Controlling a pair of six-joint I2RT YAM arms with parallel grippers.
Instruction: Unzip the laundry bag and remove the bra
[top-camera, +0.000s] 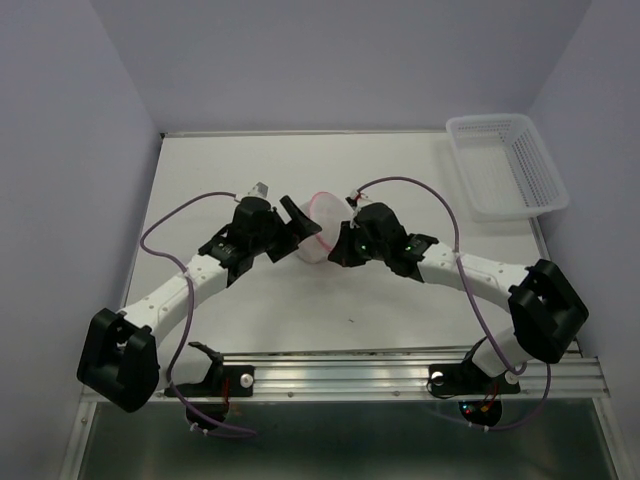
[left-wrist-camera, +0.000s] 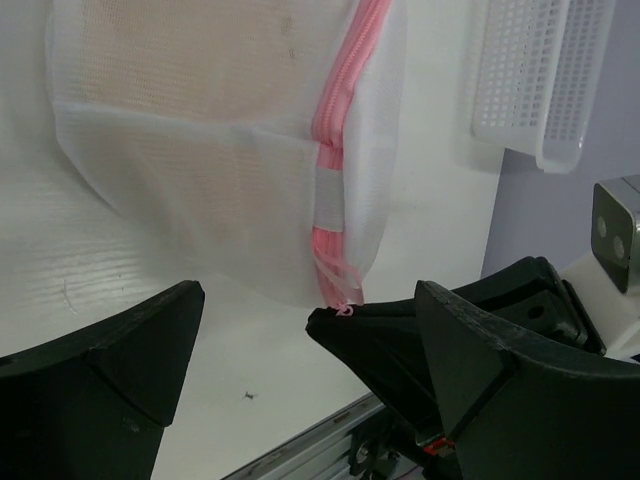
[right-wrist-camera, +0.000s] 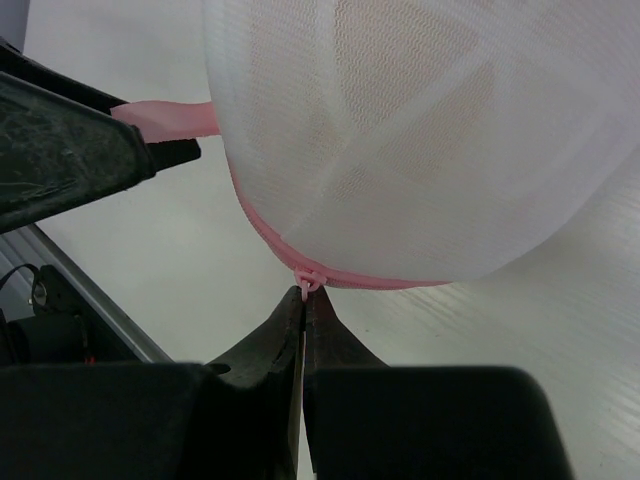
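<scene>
Laundry bag (top-camera: 318, 238): mid-table, squeezed between the two grippers. Lifted or resting, cannot tell.

Left gripper (left-wrist-camera: 310, 292): fingers spread wide, one on each side of the bag's lower edge, nothing gripped.

Right gripper (right-wrist-camera: 303, 300): fingers pressed together, pinching the small pink zipper pull (right-wrist-camera: 308, 280) at the very tips.

Edges and room: white table (top-camera: 250, 170) showing on every side of the bag. Lavender walls close on the left and far sides. Metal rail (top-camera: 350, 370) along the near edge. Basket (top-camera: 505, 165) in the far right corner, well apart from the bag.

Materials: bag of fine white see-through mesh, rounded dome shape, soft seams across it. Pink zipper (left-wrist-camera: 340, 150) running along the rim, teeth meshed over the stretch seen. Bra (left-wrist-camera: 200, 80): inside the bag, only a tan blur through the mesh, shape unclear. Basket of rigid white plastic lattice, rectangular. Fingers matte black, wedge-shaped. Tabletop faintly ribbed.
</scene>
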